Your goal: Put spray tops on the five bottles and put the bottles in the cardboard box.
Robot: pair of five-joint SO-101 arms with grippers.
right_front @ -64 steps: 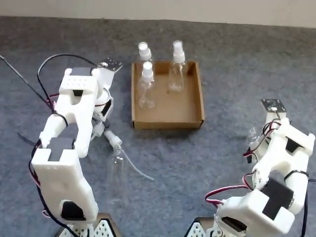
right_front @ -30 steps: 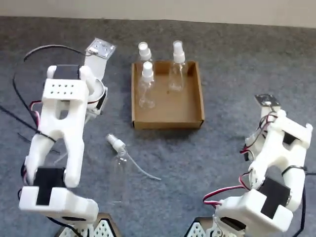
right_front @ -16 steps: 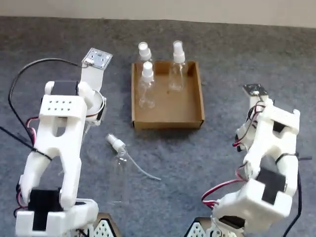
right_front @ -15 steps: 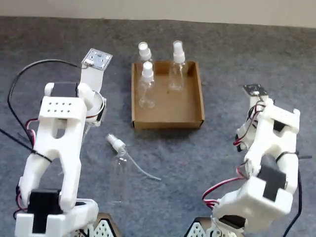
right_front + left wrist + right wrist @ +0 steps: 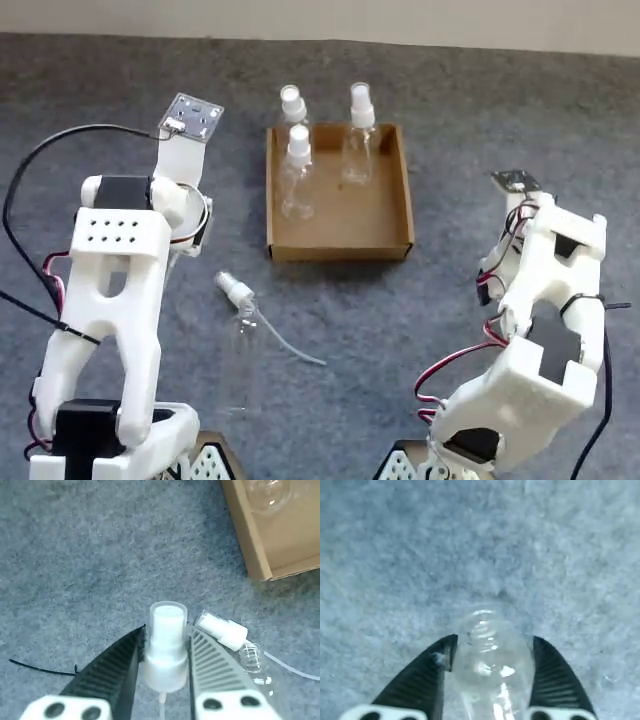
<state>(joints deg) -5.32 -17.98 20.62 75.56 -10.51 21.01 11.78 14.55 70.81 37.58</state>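
My left gripper (image 5: 165, 636) is shut on a white spray top (image 5: 164, 650), held upright above the carpet. Just beyond it lie a second spray top (image 5: 221, 630) and the open neck of a clear bottle (image 5: 250, 656). From above, that bottle (image 5: 238, 350) lies on its side with the loose top (image 5: 232, 289) at its neck, right of the left arm (image 5: 120, 240). My right gripper (image 5: 492, 646) is closing on an uncapped clear bottle (image 5: 490, 667), under the right arm (image 5: 545, 290). The cardboard box (image 5: 390, 235) holds two capped bottles (image 5: 298, 170) (image 5: 357, 140).
A third capped bottle (image 5: 291, 102) stands at the box's far left corner; I cannot tell whether it is inside or behind. A thin dip tube (image 5: 285, 345) curves across the grey carpet beside the lying bottle. Black and red cables trail from both arms.
The left arm has lifted away from the lying bottle and drawn back to the left with the spray top. The right arm has shifted a little forward and inward.
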